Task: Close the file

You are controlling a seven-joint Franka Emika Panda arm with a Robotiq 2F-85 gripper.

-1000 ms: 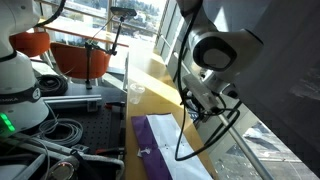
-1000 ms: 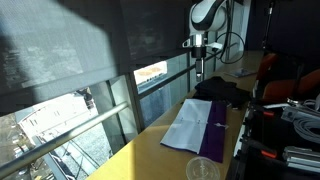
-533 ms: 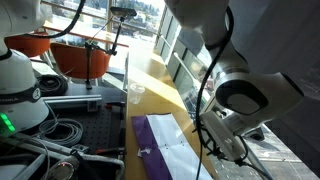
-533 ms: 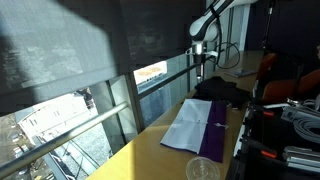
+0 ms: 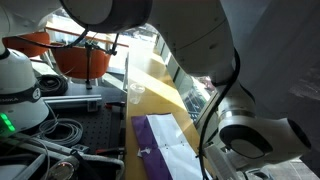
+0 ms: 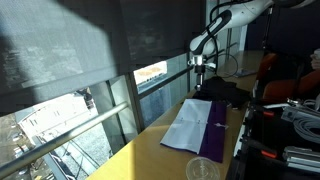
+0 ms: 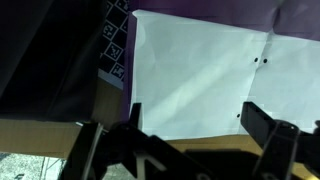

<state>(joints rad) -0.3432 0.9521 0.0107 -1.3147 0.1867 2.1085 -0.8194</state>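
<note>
The file lies open and flat on the wooden table, its purple cover beside the white sheets. It also shows in an exterior view as white paper with the purple cover next to it. In the wrist view the white paper fills the middle, with purple cover at the top. My gripper is open and empty above the paper's edge, with one finger on each side. It hangs above the file's far end. In the close exterior view it is hidden behind the arm.
A small black-and-white checkered card lies beside the paper, against a dark cloth. A clear plastic cup stands past the file's near end. A window railing runs along the table. Cables and equipment lie beside it.
The arm has swung over the table, and its large links now fill the close exterior view. The gripper has come down a little toward the file's far end. The file has not moved.
</note>
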